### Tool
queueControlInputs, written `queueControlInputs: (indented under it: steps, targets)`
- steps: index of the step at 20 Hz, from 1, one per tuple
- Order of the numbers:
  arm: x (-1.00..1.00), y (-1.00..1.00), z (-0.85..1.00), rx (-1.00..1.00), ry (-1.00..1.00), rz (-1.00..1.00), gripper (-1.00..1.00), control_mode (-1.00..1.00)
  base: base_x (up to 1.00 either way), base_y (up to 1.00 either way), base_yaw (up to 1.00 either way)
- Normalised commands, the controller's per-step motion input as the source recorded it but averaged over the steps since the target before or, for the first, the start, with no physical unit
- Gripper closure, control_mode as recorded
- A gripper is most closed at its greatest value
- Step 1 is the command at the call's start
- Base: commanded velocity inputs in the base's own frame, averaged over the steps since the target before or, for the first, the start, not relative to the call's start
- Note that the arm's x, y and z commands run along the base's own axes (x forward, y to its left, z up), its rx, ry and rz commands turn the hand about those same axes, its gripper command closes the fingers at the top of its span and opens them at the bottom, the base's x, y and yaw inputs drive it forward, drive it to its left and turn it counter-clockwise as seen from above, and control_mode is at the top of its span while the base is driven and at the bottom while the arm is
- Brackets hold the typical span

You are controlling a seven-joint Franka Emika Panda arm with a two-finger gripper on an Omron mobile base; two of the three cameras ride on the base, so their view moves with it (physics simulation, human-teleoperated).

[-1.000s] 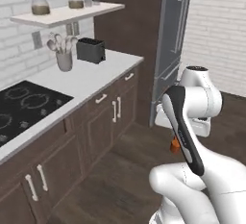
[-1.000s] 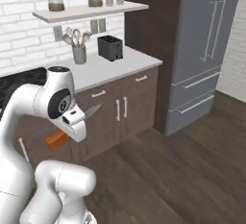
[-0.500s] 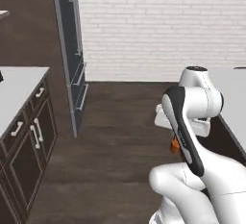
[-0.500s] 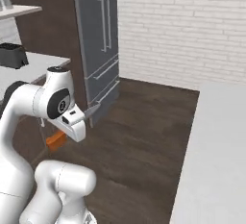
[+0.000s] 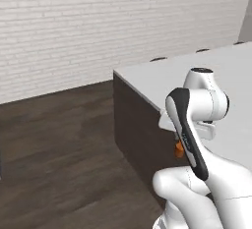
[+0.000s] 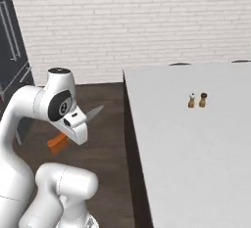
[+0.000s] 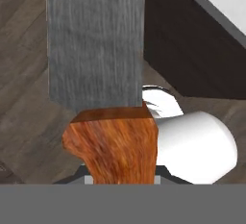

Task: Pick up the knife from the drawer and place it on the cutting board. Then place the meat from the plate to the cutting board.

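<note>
Glossy white rounded arm (image 6: 29, 119) segments, a dark grey curved band along one link, and a black joint disc bearing a small white mark.

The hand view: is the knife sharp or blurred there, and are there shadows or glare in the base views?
Hand view: knife looms huge, its grain smeared and soft. Right base view: flat even light, no glare on the white counter; blade edges jagged. Left base view: counter's dark side evenly shaded.

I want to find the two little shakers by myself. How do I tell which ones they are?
Look at the big pale grey counter in front of the white brick wall. Near its middle, in the right base view, stand two tiny shakers side by side. One has a white top, the other a dark brown top.
</note>
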Motion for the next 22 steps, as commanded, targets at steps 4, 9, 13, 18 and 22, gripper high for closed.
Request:
queueControlInputs:
  steps: [4, 9, 13, 18, 22]
  targets:
    - [0.0, 0.0, 0.0, 0.0, 0.0, 0.0, 1.0, 1.0, 0.0, 0.25, -0.67]
    - [0.0, 0.0, 0.0, 0.0, 0.0, 0.0, 1.0, 1.0, 0.0, 0.26, -0.64]
    - [0.0, 0.0, 0.0, 0.0, 0.0, 0.0, 1.0, 1.0, 0.0, 0.13, -0.56]
    - [0.0, 0.0, 0.0, 0.0, 0.0, 0.0, 1.0, 1.0, 0.0, 0.0, -0.53]
    - [0.0, 0.0, 0.0, 0.0, 0.0, 0.0, 1.0, 1.0, 0.0, 0.0, -0.54]
